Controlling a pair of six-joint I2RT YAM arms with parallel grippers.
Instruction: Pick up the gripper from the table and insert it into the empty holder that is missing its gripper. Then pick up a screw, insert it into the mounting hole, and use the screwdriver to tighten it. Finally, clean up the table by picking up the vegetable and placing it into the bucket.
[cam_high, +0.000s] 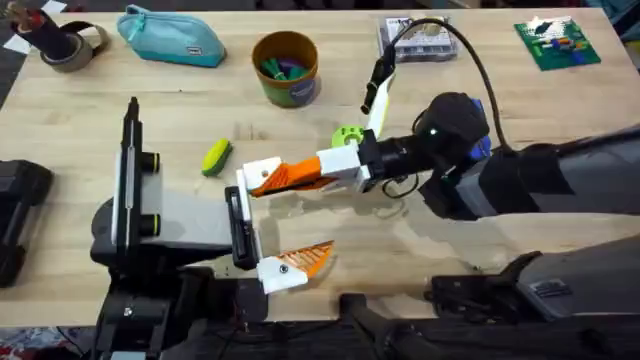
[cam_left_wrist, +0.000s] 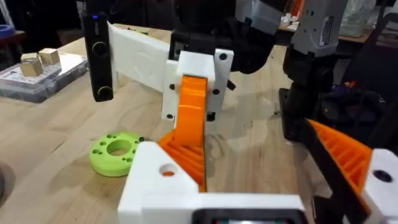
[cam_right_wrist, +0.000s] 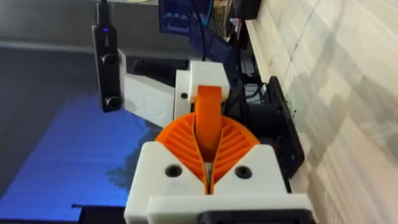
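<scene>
So, status as we read it:
gripper (cam_high: 275, 177): clamped in right gripper (cam_high: 290, 175), at holder (cam_high: 180, 225); unseated
left pincer: open, empty
vegetable (cam_high: 216, 157): on table (cam_high: 480, 30); bucket (cam_high: 286, 68) waiting
screw: not started

Bright, even light; soft shadows, blurred foregrounds.

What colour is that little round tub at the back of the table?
The bucket is yellow-brown, best seen in the overhead view.
</scene>
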